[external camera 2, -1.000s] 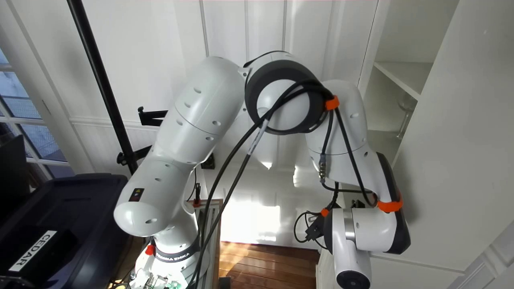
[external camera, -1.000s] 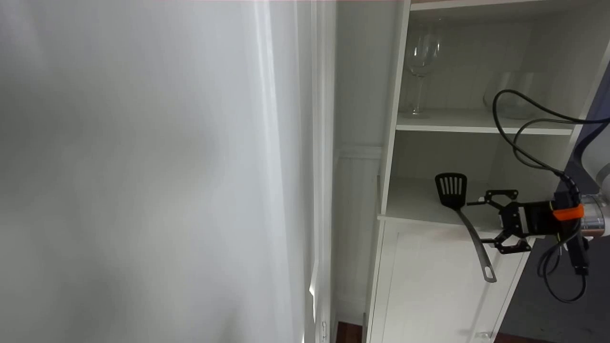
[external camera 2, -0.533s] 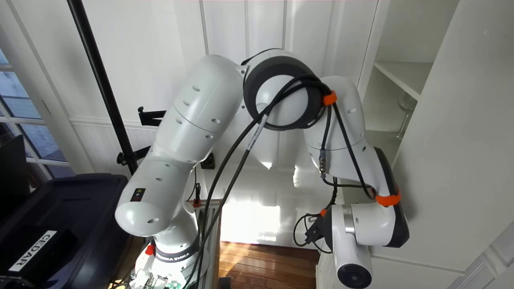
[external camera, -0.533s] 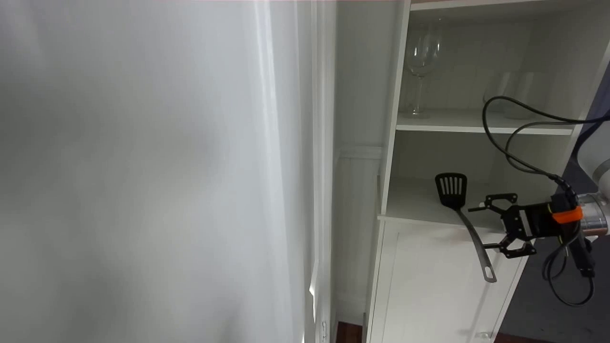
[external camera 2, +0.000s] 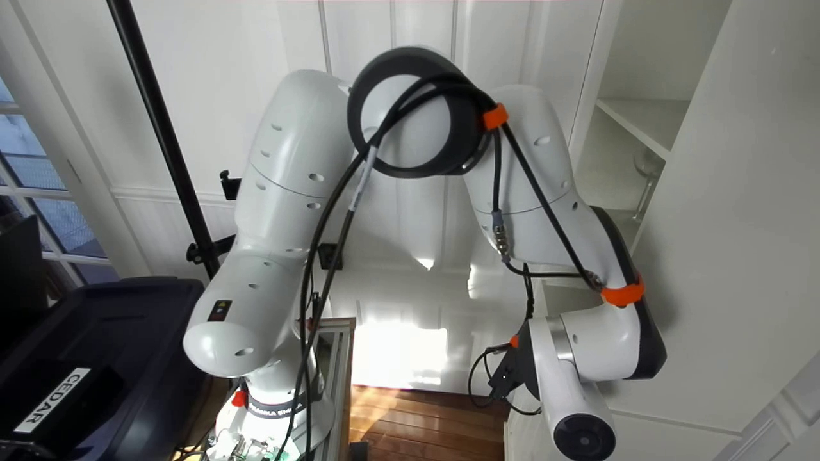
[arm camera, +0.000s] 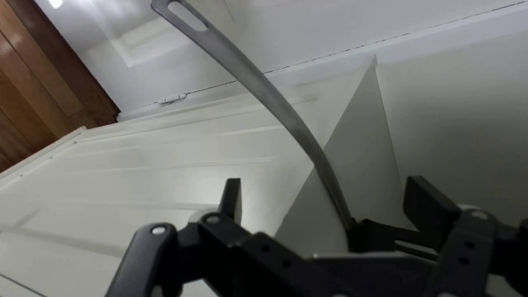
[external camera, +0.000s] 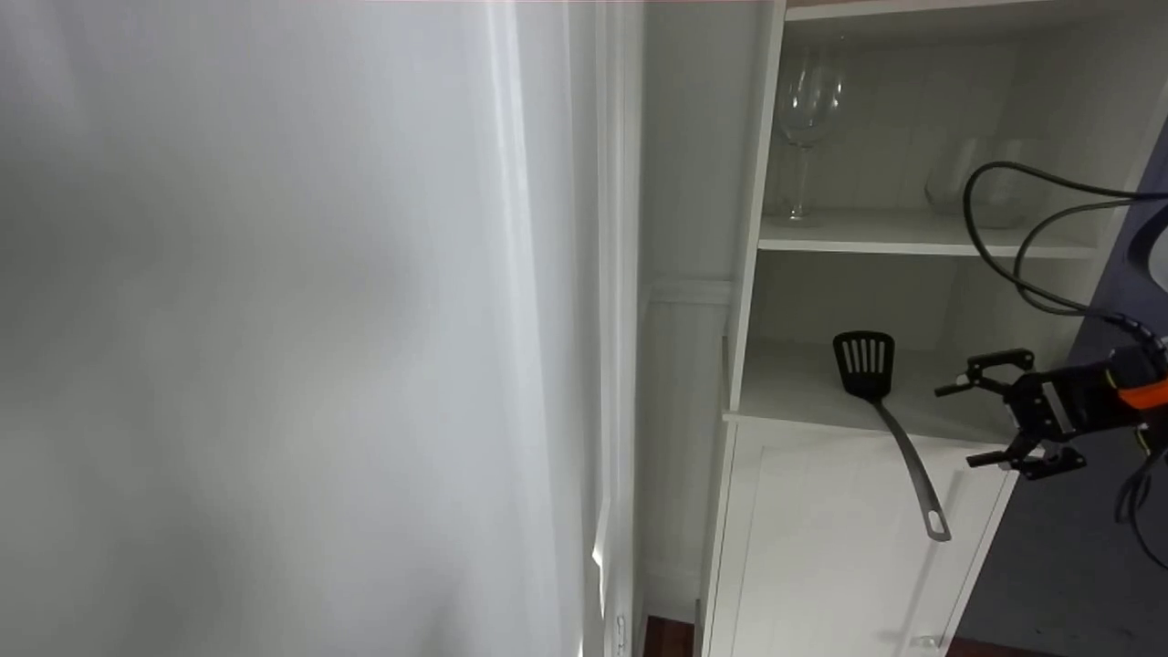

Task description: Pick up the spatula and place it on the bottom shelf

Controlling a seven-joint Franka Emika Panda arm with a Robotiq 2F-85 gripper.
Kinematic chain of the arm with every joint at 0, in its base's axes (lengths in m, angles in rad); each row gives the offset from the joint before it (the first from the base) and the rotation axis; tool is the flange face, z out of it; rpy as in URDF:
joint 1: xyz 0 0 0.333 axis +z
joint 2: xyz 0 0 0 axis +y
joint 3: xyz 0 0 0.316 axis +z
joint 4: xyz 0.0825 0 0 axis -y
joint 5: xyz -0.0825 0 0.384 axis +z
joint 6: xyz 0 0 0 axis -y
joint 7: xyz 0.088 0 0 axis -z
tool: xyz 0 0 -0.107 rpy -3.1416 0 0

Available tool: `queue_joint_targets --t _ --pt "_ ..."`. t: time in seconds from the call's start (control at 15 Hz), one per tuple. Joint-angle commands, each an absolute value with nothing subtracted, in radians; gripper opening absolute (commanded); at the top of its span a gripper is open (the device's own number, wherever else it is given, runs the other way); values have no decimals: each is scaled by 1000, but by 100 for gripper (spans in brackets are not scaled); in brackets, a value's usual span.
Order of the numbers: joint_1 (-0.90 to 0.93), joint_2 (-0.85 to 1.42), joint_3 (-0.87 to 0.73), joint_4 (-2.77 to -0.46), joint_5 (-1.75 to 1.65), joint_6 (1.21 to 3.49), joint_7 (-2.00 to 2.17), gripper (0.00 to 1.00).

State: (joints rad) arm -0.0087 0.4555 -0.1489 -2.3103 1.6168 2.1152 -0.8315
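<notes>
One spatula (external camera: 900, 435) lies jutting from the bottom shelf (external camera: 792, 388), fingers (arm camera: 427, 202) spread apart.

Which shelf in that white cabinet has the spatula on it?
The bottom shelf, right above the cabinet door: the spatula lies there, its handle sticking out past the front edge. The shelf above holds clear glassware instead.

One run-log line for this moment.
task: spatula to bottom shelf | gripper: open, apart from spatula | spatula: head on shelf, handle overhanging | status: looks placed
</notes>
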Motion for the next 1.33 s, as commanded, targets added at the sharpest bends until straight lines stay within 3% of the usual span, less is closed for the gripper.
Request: queue_joint_targets --t 0.0,0.53,1.27 --pt "-18 347 -164 -2371 1502 2154 -783 100" --pt "-50 244 -171 -2435 1248 2168 -709 100" --pt "-158 -108 -192 -2637 956 2139 -669 100"
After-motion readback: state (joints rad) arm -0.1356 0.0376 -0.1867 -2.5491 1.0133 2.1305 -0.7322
